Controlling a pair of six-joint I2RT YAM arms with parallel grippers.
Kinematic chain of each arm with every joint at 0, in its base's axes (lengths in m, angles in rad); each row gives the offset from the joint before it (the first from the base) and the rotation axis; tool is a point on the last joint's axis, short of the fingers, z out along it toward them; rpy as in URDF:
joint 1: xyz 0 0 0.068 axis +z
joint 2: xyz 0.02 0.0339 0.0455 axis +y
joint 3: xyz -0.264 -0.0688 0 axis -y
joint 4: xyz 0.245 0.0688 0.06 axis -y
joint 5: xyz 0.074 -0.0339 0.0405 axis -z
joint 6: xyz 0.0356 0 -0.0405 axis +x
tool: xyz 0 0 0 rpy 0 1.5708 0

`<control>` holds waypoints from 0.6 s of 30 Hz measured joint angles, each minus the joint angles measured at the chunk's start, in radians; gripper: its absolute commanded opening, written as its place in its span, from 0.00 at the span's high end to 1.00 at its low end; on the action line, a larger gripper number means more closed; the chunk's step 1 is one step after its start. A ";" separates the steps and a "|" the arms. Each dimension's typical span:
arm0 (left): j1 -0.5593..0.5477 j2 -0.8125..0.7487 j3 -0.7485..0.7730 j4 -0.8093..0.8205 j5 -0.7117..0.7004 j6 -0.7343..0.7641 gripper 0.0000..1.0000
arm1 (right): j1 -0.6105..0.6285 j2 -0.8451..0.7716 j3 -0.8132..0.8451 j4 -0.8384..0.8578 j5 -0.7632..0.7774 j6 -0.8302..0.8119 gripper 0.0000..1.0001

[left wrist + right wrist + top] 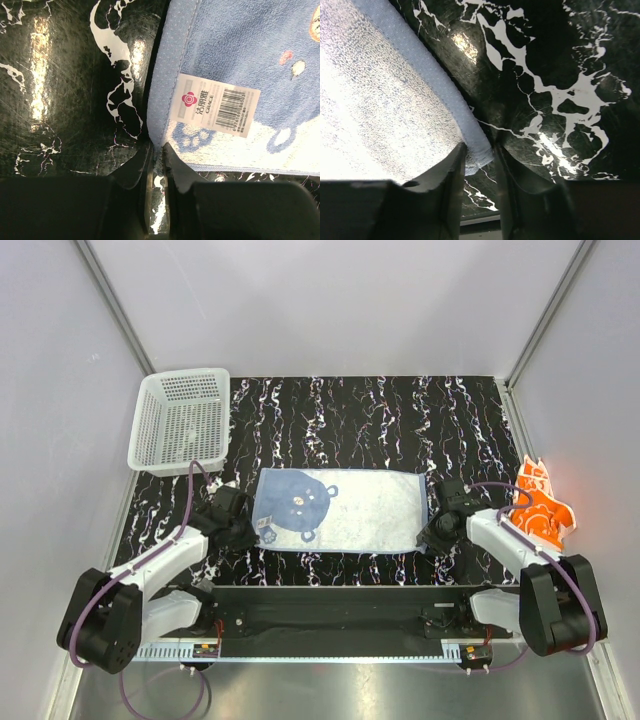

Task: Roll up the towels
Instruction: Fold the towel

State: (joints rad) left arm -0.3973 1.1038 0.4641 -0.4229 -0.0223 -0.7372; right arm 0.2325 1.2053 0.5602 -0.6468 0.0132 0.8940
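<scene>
**A:** Where do things stand?

**B:** The light blue terry-cloth towel (340,505) lies flat in the middle of the black marbled tabletop (350,410). Your right hand (480,157) is closing on the hem at the towel's near right corner. Your left hand (157,152) is almost pressed together at the near left corner, just below the white paper tag (215,105). I cannot tell whether it has actually caught any cloth.

**A:** What could spoil the roll?

**B:** If only one corner is held, lifting will likely drag the towel askew and the roll will come out coned. Bites this shallow may also slip off the hem. Mind the orange flower-print towel (540,510) at the tabletop's right edge, just beside your right arm. A wide swing could knock it off.
</scene>
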 measured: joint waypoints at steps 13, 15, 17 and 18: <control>0.004 -0.037 0.000 -0.007 0.014 0.000 0.90 | 0.016 0.015 0.005 0.011 -0.006 -0.007 0.99; 0.005 -0.063 0.000 -0.011 0.024 -0.001 0.92 | 0.016 0.002 0.011 -0.008 -0.006 -0.008 0.99; 0.005 -0.092 0.000 -0.018 0.040 -0.005 0.94 | 0.016 -0.021 0.023 -0.035 -0.005 -0.009 0.99; 0.005 -0.108 0.000 -0.020 0.051 -0.008 0.97 | 0.016 -0.039 0.028 -0.047 -0.006 -0.010 0.99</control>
State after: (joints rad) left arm -0.3927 0.9962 0.4641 -0.4427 0.0284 -0.7448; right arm 0.2481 1.1667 0.5884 -0.6937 0.0074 0.8845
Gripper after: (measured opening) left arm 0.119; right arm 0.029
